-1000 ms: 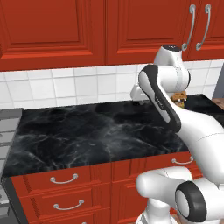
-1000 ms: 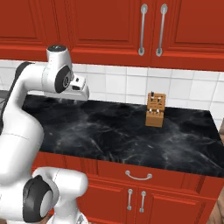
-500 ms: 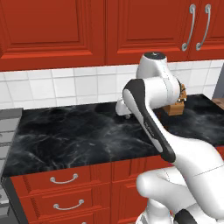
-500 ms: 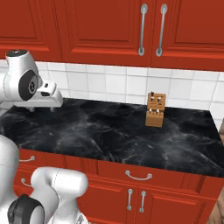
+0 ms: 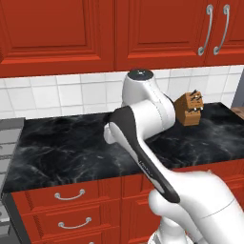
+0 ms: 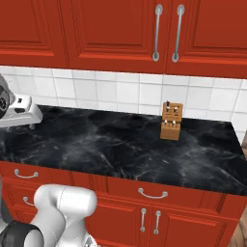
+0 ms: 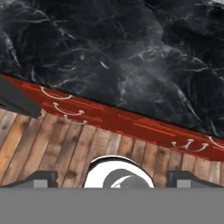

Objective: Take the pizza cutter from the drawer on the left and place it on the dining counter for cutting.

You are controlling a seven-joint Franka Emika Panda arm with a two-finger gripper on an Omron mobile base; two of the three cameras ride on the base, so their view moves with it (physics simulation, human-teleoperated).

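My gripper [image 7: 114, 178] points down over the front edge of a black marble counter [image 5: 62, 147] that has red wall cupboards above it. Its fingertips [image 7: 41, 178] stand far apart, open, with nothing between them. In the right base view the gripper [image 6: 29, 125] hangs at the far left over the counter. The drawer [image 5: 69, 194], wide and shallow with a curved silver handle, sits shut at the top left under the counter; its handle [image 7: 54, 94] also shows below me. The pizza cutter and the dining counter are out of view.
A similar shut drawer [image 5: 74, 223] lies beneath the first. A wooden knife block [image 5: 189, 108] stands at the back right of the counter. A grey stove [image 5: 7, 143] borders the counter on the left. Wooden floor [image 7: 48, 148] runs in front of the cabinets.
The arm has swung left across the counter, away from the knife block, turning the hand downward. The base and the scene stayed put.
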